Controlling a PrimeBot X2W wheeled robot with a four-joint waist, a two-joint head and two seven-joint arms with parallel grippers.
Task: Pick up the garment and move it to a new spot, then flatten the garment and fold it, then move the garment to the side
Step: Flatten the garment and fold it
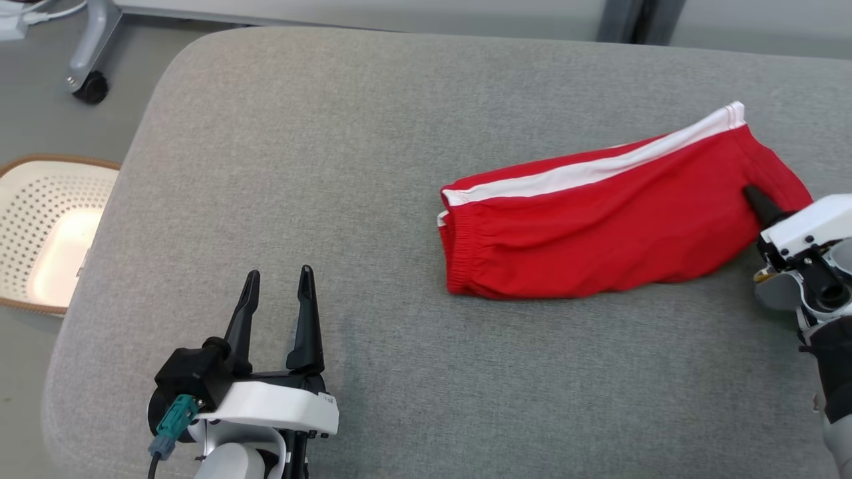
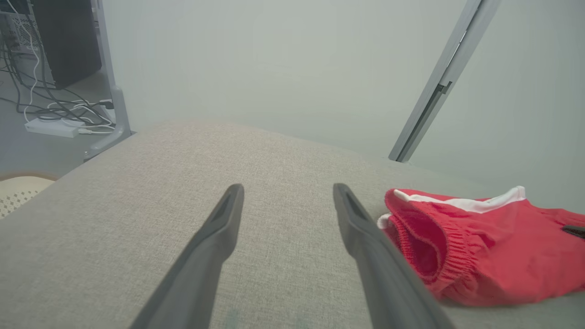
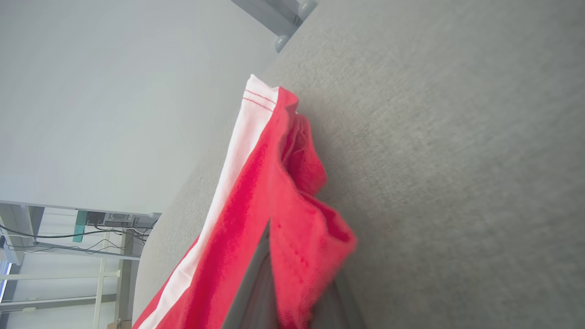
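The garment (image 1: pixel 599 226) is a pair of red shorts with a white side stripe, lying folded on the grey cushion at the right; its elastic waistband faces left. My right gripper (image 1: pixel 755 196) is shut on the garment's right end, near the leg hem. In the right wrist view the red cloth (image 3: pixel 283 228) is pinched between the two dark fingers. My left gripper (image 1: pixel 278 283) stands open at the lower left, well away from the garment, with nothing between its fingers. The left wrist view has the waistband (image 2: pixel 434 246) just right of the right-hand finger (image 2: pixel 365 242).
The grey cushioned surface (image 1: pixel 333 166) is broad, with a rounded far-left corner. A perforated white basket (image 1: pixel 46 233) stands on the floor to the left. A wheeled frame leg (image 1: pixel 90 83) is at the far left, and cables and a power strip (image 2: pixel 50 127) lie beyond.
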